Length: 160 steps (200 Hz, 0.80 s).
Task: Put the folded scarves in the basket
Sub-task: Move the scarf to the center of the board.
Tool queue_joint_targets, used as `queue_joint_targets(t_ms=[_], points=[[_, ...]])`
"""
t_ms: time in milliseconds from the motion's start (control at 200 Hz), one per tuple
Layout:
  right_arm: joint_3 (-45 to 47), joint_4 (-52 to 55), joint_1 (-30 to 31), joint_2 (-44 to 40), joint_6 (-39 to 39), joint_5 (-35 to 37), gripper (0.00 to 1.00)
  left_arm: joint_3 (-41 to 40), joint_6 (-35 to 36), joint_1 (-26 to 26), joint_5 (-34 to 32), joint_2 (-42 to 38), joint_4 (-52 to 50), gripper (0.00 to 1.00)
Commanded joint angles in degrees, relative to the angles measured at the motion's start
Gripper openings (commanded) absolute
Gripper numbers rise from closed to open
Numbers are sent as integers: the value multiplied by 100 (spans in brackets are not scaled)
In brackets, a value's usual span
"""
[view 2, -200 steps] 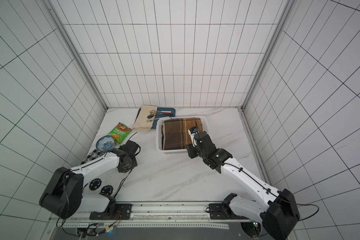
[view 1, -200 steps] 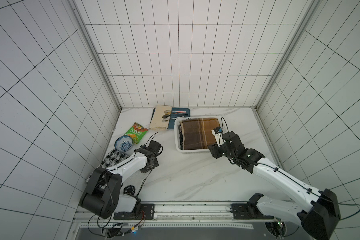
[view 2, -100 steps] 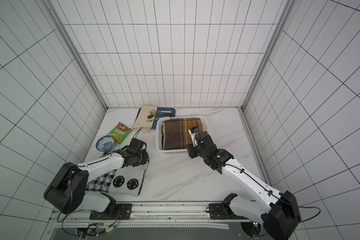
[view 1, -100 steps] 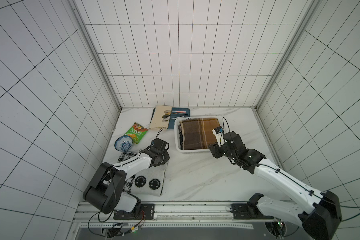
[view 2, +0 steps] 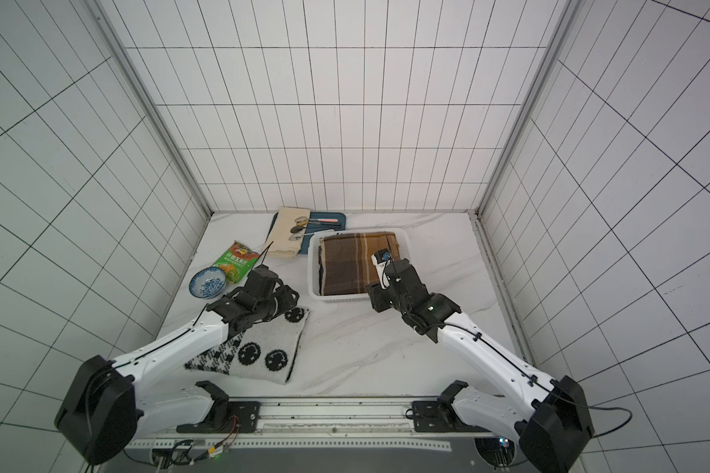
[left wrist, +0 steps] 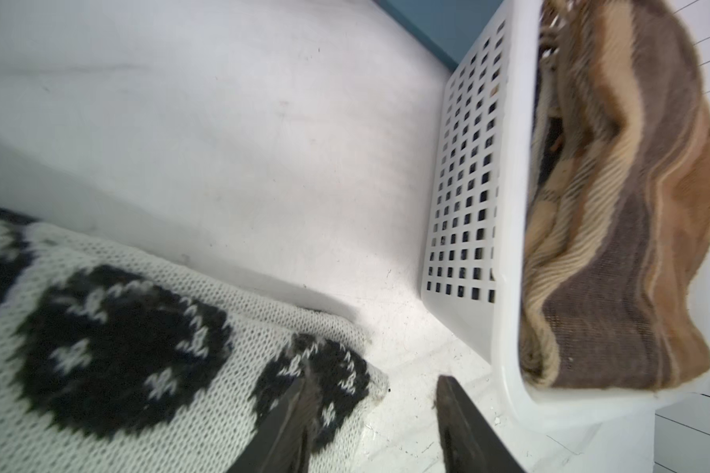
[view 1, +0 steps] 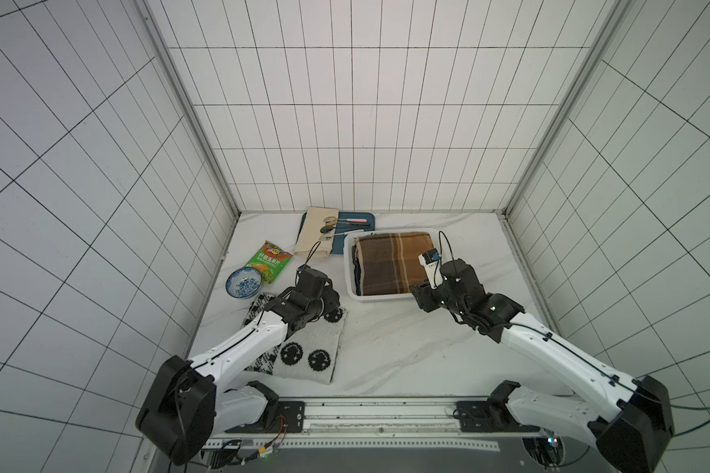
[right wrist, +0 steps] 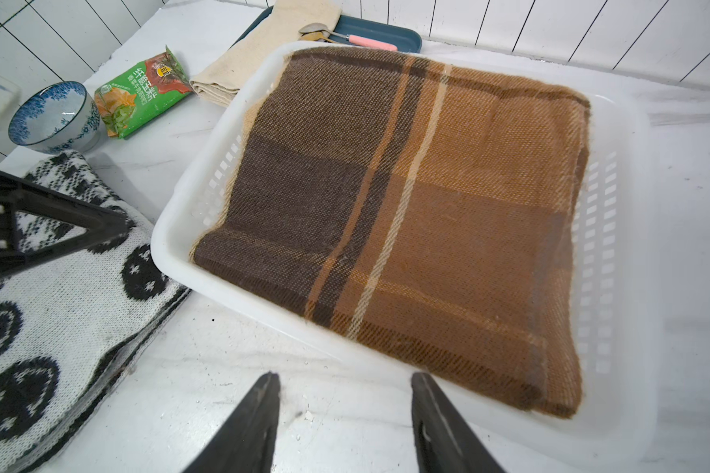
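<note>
A folded white knit scarf with black round motifs (view 1: pixel 304 352) (view 2: pixel 259 352) lies flat on the table left of the white perforated basket (view 1: pixel 350 266) (view 2: pixel 313 266). A folded brown plaid scarf (view 1: pixel 390 262) (right wrist: pixel 427 204) fills the basket (right wrist: pixel 189 229). My left gripper (left wrist: pixel 373 379) is open at the knit scarf's (left wrist: pixel 99 327) corner nearest the basket (left wrist: pixel 464 184): one finger lies over the corner, the other over bare table. My right gripper (right wrist: pixel 345 374) is open and empty above the table, just short of the basket's near rim.
A blue patterned bowl (view 1: pixel 244 283) and a green snack packet (view 1: pixel 270 262) sit at the left. A beige cloth (view 1: pixel 318 237) and a dark-blue tray (view 1: pixel 357 221) with spoons are at the back. Tiled walls enclose the table on three sides.
My left gripper pulled the knit scarf from the left edge toward the basket, spreading it flat, then opened and let go of its corner. The right arm barely moved.
</note>
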<state>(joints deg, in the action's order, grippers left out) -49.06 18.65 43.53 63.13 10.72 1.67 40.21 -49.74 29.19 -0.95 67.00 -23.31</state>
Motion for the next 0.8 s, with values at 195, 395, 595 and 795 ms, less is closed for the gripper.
queue_joint_targets(t_ms=[195, 395, 595, 795], points=[[275, -260, 140, -234, 390, -1243, 55, -756, 678, -10, -239, -403, -139, 51], [577, -650, 726, 38, 898, -1432, 55, -1145, 612, -25, 302, -508, 343, 35], [670, -1382, 1646, 857, 1491, -1369, 57, -1250, 1037, -105, 129, -439, 631, 33], [455, -2298, 2374, 1945, 1892, -888, 58, -1370, 1300, -291, 375, -445, 792, 31]])
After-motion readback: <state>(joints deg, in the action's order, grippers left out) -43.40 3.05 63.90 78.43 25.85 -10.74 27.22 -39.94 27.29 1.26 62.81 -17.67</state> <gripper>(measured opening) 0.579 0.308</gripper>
